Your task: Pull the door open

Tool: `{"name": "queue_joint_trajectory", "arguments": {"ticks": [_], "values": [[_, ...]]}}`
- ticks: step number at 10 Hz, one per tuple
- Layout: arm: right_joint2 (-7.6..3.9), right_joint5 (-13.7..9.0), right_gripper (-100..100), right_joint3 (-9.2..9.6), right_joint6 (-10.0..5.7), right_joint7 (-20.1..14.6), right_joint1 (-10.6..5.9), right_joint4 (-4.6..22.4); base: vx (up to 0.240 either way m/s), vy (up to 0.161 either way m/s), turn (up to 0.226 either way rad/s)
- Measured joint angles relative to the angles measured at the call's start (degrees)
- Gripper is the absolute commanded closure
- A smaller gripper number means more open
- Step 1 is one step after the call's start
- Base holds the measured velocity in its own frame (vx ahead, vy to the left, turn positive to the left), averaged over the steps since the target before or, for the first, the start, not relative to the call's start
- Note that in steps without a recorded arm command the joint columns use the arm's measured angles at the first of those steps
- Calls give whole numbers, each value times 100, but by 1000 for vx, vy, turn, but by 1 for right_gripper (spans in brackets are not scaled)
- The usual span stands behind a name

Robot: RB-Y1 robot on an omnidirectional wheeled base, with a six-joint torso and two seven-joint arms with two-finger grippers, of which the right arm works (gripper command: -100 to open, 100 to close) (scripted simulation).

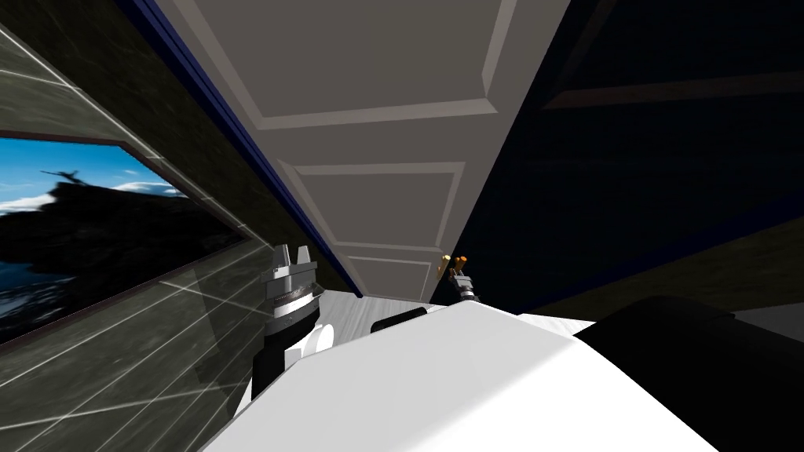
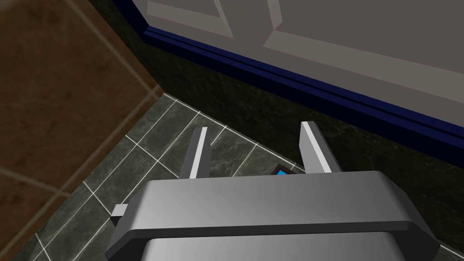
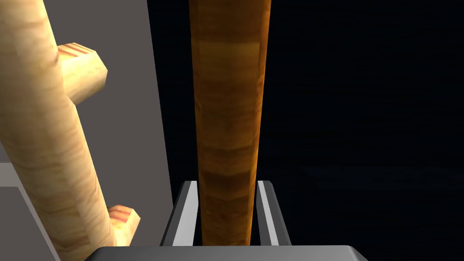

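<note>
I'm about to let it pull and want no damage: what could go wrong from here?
1. The right gripper clamps the dark wooden handle between thin fingers. Under the pull they might slide along the bar and lose it.
2. The left gripper hangs open in front of the door, beside the tiled wall. The swinging door might strike it.

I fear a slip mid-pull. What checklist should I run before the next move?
1. Right end effector shut on the dark wooden handle bar: ok.
2. Bar seated deep between the fingers, down to the body: ok.
3. Left end effector open, holding nothing: ok.
4. Left arm apart from the door, beside the tiled wall: ok.
5. Room behind the robot for the swing: cannot tell.
</note>
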Motion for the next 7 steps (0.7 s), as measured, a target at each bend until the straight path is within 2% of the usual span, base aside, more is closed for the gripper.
{"name": "queue_joint_trajectory", "arguments": {"ticks": [1,2,3,4,5,7], "values": [[-5,-10,100,-25,24,21,11,-38,-174,21,-42],[2,-3,100,-28,-37,8,-61,111,-130,21,-18],[7,-5,100,-26,-40,11,33,71,-119,2,-37],[-36,-21,100,-40,0,-6,103,64,-156,-19,-60],[-5,-17,100,-60,-65,1,110,173,-131,6,-57],[-32,-36,100,-89,-46,9,169,190,-81,23,-27]]}}
